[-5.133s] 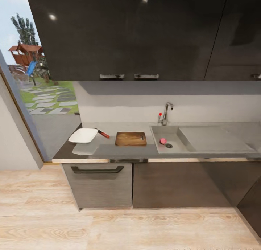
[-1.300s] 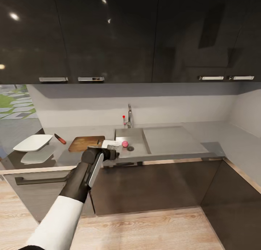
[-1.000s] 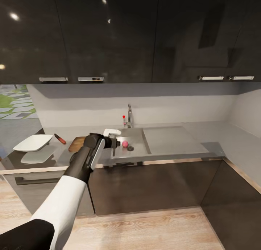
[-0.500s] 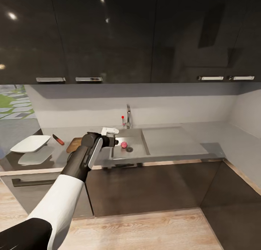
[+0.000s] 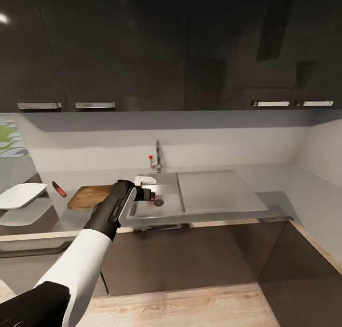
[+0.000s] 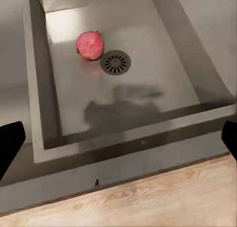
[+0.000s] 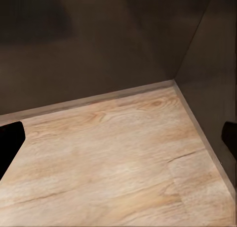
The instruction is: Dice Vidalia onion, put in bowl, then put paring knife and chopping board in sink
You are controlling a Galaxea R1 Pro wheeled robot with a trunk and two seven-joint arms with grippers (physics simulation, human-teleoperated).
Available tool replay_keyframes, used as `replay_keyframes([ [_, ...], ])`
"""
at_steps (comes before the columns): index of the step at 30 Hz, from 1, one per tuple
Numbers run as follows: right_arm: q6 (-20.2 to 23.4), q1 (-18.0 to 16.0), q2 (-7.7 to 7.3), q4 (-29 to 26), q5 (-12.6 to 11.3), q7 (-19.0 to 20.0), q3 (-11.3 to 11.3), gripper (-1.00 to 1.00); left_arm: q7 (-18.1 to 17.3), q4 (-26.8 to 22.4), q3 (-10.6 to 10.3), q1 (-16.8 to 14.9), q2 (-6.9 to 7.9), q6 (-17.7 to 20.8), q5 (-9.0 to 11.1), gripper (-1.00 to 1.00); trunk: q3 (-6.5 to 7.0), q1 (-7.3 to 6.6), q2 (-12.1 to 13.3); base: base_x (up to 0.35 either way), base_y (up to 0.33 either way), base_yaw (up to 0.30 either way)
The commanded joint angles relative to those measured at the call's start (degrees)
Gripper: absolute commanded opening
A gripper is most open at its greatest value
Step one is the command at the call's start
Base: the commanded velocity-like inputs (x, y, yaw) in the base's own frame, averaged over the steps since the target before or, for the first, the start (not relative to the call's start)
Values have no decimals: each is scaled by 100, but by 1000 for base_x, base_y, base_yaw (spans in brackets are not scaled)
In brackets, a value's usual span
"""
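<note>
Reaching the left gripper (image 6: 118, 138) over the sink (image 6: 197, 68) for the onion (image 6: 90, 45), jaws spread wide, nothing held. Onion lying on the basin floor, just beside the drain (image 6: 115, 62). Step in hand, judged: fetching the onion. Next: lowering, straddling the onion, pinching. Right gripper (image 7: 118, 138) also spread, over wooden floor (image 7: 108, 158). Board (image 5: 88, 196), knife (image 5: 59, 188), bowl (image 5: 20, 195) waiting on the counter (image 5: 304, 194).

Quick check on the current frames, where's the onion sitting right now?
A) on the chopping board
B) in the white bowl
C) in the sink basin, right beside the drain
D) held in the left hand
C: the left wrist view shows the Vidalia onion resting on the floor of the sink next to the round drain, with the left hand open and apart from it.
</note>
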Motion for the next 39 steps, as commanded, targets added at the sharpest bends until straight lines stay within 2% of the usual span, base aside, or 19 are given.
replay_keyframes([
  [1, -9, 1, -1, -6, -43, -3, 17, 100, 38, 16, -6, -6, -1, 13, 40, 100, -12, 6, -12, 221, -227, 0],
  [11, -9, 1, 38, -1, -43, 3, 15, 100, 37, 92, 24, -3, 16, -25, 38, 100, -12, 6, -12, 227, -225, 0],
  [14, -9, 3, 39, -1, -43, 3, 15, 100, 37, 97, 247, -6, 26, -29, 37, 100, -12, 6, -12, 287, -115, 0],
  [18, -9, 1, 44, -1, -43, 3, 15, 100, 37, 180, 376, -6, 26, -54, 33, 100, -12, 6, -12, 308, -32, 0],
  [24, -2, 2, 59, -1, -43, 3, 15, 100, 44, 304, 403, -2, 32, -426, 32, 100, -12, 6, -12, 287, -4, 0],
  [39, 0, 2, 73, -1, -43, -4, 15, 100, 46, 730, 410, -5, 70, -602, 32, 100, -24, 6, -12, 80, 0, 0],
])
